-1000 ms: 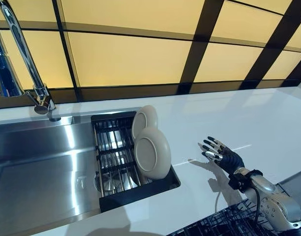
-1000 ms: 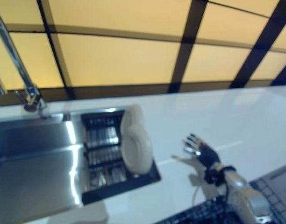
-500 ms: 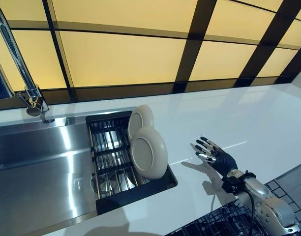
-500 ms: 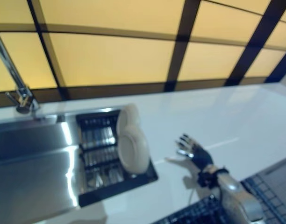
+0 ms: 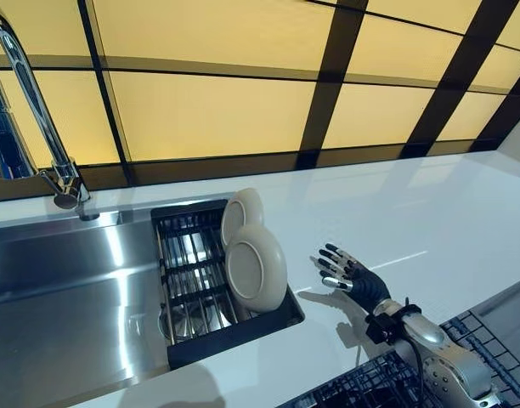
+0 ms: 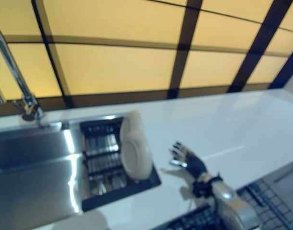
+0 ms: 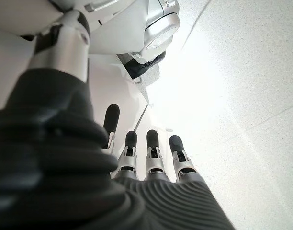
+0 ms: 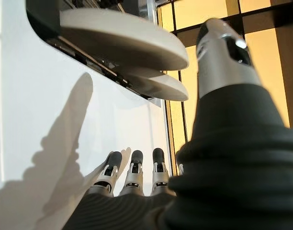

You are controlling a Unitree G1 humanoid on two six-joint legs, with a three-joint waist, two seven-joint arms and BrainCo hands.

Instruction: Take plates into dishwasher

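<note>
Standing upright on edge in a black wire rack (image 5: 196,280), two round, cream-coloured plates (image 5: 255,266) lean one behind the other, glossy with raised rims. The rack sits at the right end of a brushed steel sink (image 5: 65,297), with a curved chrome tap (image 5: 35,102) at the sink's 11 o'clock. At the plates' 3 o'clock, near but apart from them, the right robot hand (image 5: 349,276) hovers over the smooth white table (image 5: 413,212), fingers spread straight, grasping nothing. A dark wire dishwasher basket (image 5: 375,382) shows at 5 o'clock. The left robot hand (image 7: 151,153) shows only in its wrist view, fingers relaxed and empty over a speckled pale floor (image 7: 242,86).
</note>
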